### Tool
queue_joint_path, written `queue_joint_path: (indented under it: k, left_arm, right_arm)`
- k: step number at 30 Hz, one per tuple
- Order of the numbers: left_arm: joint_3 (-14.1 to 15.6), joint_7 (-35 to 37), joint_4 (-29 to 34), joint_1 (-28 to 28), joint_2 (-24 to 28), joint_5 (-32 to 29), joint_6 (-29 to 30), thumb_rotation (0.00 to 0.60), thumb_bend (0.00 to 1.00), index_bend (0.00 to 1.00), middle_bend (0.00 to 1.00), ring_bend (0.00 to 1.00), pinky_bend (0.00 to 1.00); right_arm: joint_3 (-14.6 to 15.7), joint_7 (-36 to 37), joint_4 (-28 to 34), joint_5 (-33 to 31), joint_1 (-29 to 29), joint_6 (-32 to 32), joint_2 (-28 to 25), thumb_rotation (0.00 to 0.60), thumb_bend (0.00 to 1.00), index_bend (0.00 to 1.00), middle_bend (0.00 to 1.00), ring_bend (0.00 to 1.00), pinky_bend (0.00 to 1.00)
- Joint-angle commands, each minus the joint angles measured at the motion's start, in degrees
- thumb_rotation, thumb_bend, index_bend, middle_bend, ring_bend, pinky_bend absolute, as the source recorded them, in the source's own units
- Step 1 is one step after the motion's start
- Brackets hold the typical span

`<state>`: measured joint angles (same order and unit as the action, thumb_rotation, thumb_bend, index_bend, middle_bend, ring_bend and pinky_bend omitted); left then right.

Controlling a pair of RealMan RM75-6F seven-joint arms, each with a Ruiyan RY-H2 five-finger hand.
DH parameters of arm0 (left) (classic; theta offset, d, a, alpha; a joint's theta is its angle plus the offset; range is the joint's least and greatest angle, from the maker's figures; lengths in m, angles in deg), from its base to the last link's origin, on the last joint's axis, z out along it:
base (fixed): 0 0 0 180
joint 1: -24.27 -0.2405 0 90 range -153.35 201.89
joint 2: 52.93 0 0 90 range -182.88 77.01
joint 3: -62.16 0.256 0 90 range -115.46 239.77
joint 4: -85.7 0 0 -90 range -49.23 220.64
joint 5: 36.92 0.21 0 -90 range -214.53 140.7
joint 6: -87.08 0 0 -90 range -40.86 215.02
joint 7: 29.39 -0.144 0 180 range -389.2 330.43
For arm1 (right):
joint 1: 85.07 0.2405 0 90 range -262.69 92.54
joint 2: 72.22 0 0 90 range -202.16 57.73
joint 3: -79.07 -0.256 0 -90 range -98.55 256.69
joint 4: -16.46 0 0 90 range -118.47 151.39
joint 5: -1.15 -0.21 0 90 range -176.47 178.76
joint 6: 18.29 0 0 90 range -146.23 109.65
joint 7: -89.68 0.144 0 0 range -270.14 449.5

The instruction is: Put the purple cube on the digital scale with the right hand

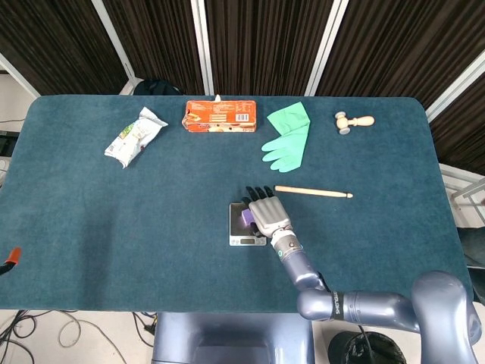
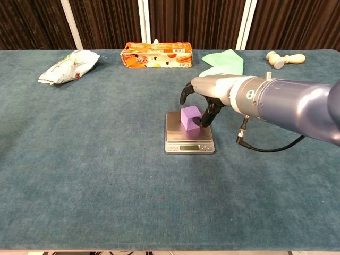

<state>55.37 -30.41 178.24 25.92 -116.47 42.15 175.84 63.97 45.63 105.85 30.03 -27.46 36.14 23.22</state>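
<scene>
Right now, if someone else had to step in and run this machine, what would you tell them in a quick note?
Right hand: over the digital scale, fingers around the purple cube.
Left hand: only its tip in view, at the left edge of the head view.
Purple cube: on or just above the scale's platform; contact with it cannot be confirmed from either view.
Done: the cube has been picked up and brought over the scale.
Left: make sure the cube sits on the platform, open the fingers, and lift the right hand away without knocking the cube off.
</scene>
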Motion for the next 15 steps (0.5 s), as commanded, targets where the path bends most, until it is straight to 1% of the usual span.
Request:
queue_joint_path:
  k: [1, 3, 7, 12, 13, 15]
  left_arm:
    - [0.05, 0.13, 0.00, -0.04, 0.13, 0.05, -0.03, 0.600, 0.25, 0.10, 0.00, 0.00, 0.00]
    - [0.01, -0.08, -0.04, 0.00, 0.06, -0.03, -0.04, 0.600, 0.25, 0.10, 0.00, 0.00, 0.00]
    - [0.01, -0.15, -0.08, 0.00, 0.02, -0.05, -0.03, 0.600, 0.25, 0.10, 0.00, 0.00, 0.00]
    - [-0.03, -0.22, -0.06, 0.00, -0.04, -0.09, 0.04, 0.600, 0.25, 0.10, 0.00, 0.00, 0.00]
    - [-0.03, -0.20, -0.03, 0.00, -0.04, -0.08, 0.05, 0.600, 0.25, 0.10, 0.00, 0.00, 0.00]
    - [0.00, -0.10, 0.08, -0.03, 0.02, 0.05, 0.14, 0.600, 0.25, 0.10, 0.00, 0.00, 0.00]
  right_arm:
    - [0.99, 0.10, 1.87, -0.64, 0.31, -0.64, -1.81, 0.600, 0.48, 0.00, 0.00, 0.00, 0.00]
    - [1.17, 0.64, 3.27, -0.34, 0.01, 0.13, -2.88, 0.600, 0.47, 0.00, 0.00, 0.00, 0.00]
    - [1.78, 2.99, 7.81, 3.81, -2.25, 3.67, -6.69, 0.600, 0.47, 0.00, 0.00, 0.00, 0.00]
    - [5.40, 5.98, 16.81, 12.43, -8.16, 9.99, -15.24, 0.600, 0.47, 0.00, 0.00, 0.00, 0.00]
    - [6.78, 7.36, 18.93, 15.34, -10.14, 11.30, -17.86, 0.600, 0.47, 0.00, 0.00, 0.00, 0.00]
    - [9.11, 10.57, 20.78, 22.11, -13.48, 13.51, -21.55, 0.600, 0.47, 0.00, 0.00, 0.00, 0.00]
